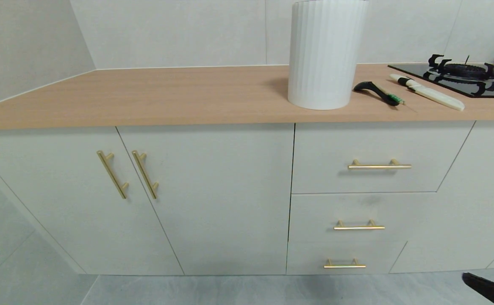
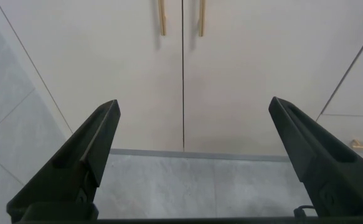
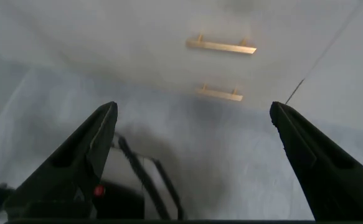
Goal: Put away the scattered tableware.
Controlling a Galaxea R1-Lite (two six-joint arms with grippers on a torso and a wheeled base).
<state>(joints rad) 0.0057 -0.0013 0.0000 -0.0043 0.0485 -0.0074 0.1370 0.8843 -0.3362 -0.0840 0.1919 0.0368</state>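
Head view looks at a wooden table [image 1: 145,95] over pale cabinets. A tall white ribbed canister [image 1: 323,55] stands upright near the table's front edge. Just to its right lies a black peeler [image 1: 378,93] with a green band. Beside the peeler, and apart from it, lies a white knife [image 1: 427,92] with a black band on its handle. Both lie flat on the table. The knife's handle end is close to a black hob [image 1: 463,76] set into the table at the far right. Below the canister are three drawers [image 1: 374,156], all closed, each with a gold handle. Left of them a pair of doors [image 1: 213,190] is shut. Left fingers [image 2: 88,162] are spread wide and hold nothing, low before the doors and above the grey floor [image 2: 193,186]. Right fingers [image 3: 81,162] are likewise wide apart and empty, low near the bottom drawers.
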